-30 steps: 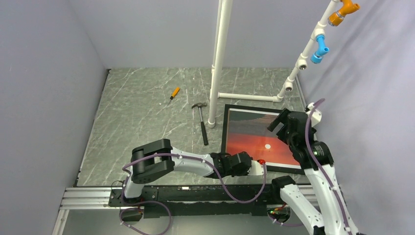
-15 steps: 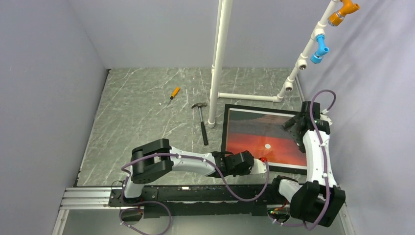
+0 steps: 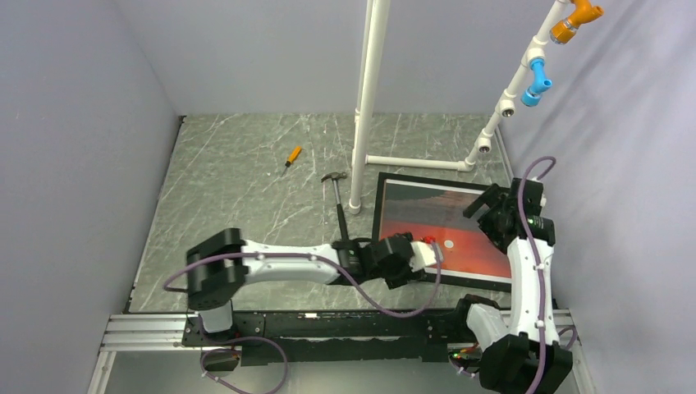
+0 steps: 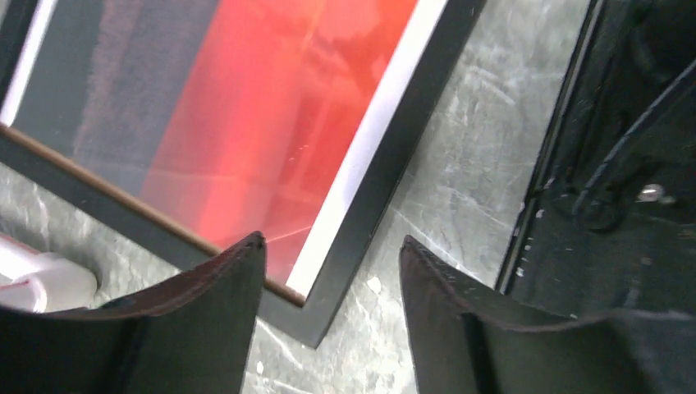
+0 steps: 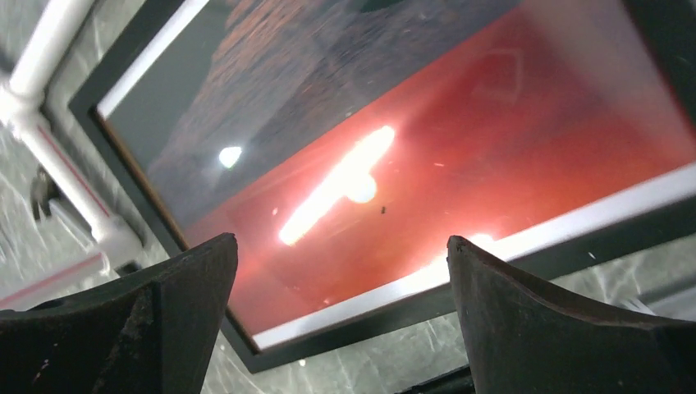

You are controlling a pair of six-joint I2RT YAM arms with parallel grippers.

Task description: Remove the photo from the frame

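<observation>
Grey marble table (image 3: 246,189), and going left to right — left gripper (image 4: 332,245), jaws spread, hangs over a near corner of the frame (image 4: 402,164) lying flat with the photo (image 3: 435,230) inside, probably to pin it, while right gripper (image 5: 341,240) hovers wide-open above.

1. The photo (image 3: 443,226) is coloured red-orange, with a dark band and a thin white border.
2. The frame (image 3: 377,217) is seen as black.
3. The table (image 3: 238,189) is patterned like grey marble, with white veins.
4. The screwdriver (image 3: 293,154) is coloured orange.
</observation>
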